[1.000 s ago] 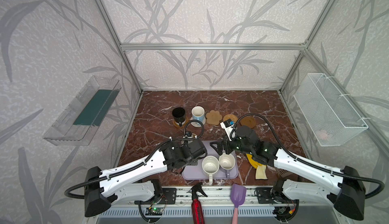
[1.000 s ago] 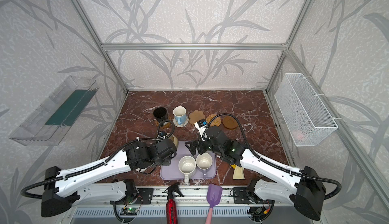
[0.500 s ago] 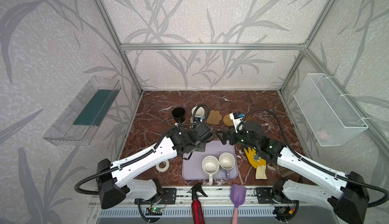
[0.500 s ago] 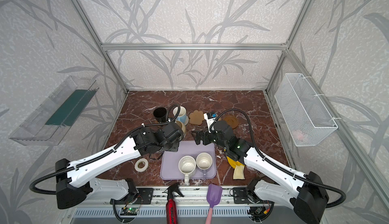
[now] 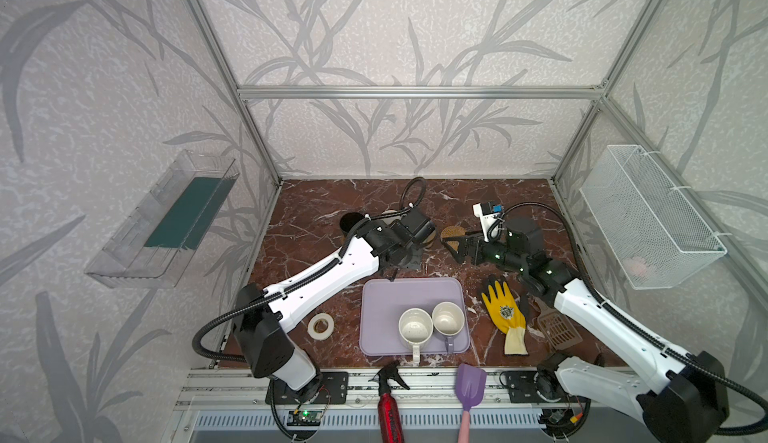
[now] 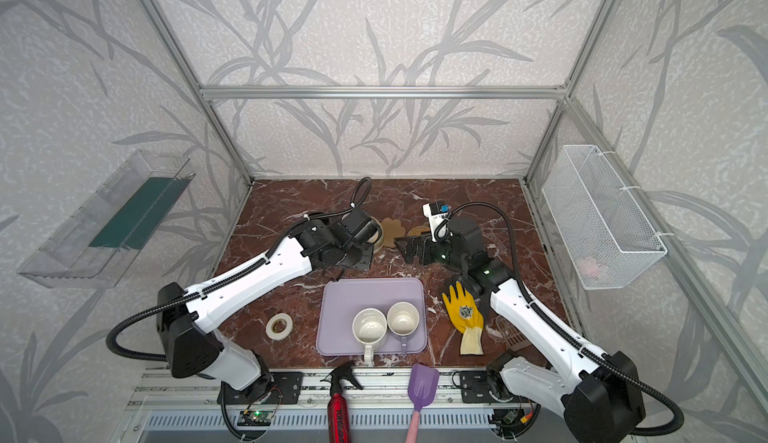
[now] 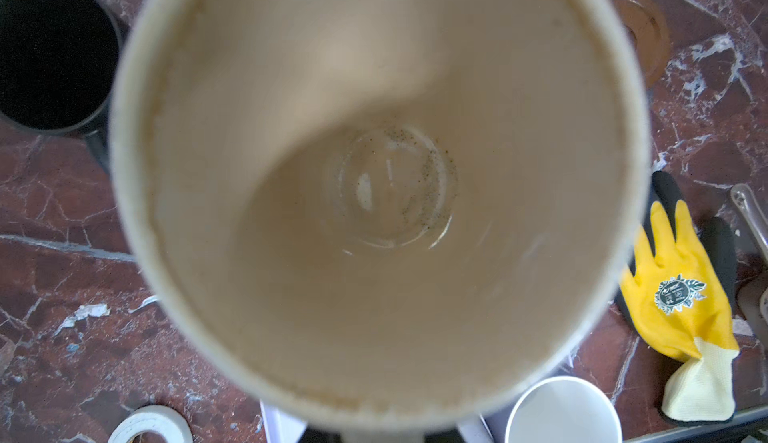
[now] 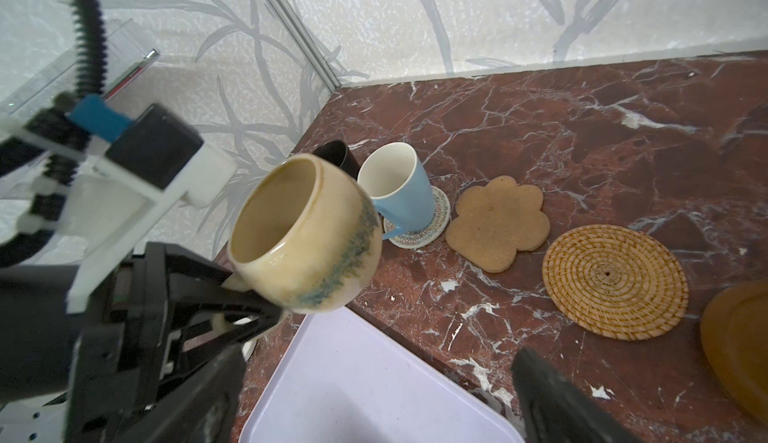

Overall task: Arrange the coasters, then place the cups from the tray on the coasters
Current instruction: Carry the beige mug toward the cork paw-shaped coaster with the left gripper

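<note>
No legible text anywhere. Two candidates, both unreadable:
- Glove (image 7: 665, 320): round dark badge with a leafy border on the back of the hand, pale characters inside. Lies on the table well off to the side of the beige mug (image 7: 374, 170) that the left gripper (image 8: 249, 299) holds. Characters too blurred to read. In both top views it sits behind the right gripper (image 5: 453, 249), just beside that arm, and is too small.
- Red spray bottle (image 6: 338, 414): dark lettering along the body. It's at the front rail, well behind both grippers. Can't make it out.
</note>
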`<move>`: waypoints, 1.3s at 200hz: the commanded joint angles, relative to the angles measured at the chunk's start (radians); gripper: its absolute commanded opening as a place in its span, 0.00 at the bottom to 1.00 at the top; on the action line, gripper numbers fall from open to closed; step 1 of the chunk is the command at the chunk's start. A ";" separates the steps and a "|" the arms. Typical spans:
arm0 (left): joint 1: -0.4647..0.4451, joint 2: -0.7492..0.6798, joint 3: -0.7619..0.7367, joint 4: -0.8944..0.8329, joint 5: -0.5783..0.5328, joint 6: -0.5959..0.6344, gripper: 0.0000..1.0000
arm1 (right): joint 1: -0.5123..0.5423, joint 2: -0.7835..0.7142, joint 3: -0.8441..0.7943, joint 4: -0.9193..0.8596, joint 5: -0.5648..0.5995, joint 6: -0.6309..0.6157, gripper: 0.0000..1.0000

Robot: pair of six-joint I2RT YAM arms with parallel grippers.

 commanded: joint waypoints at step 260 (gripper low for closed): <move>0.106 0.590 0.494 0.139 -0.080 0.017 0.00 | -0.228 0.160 -0.048 0.129 -0.228 0.015 0.99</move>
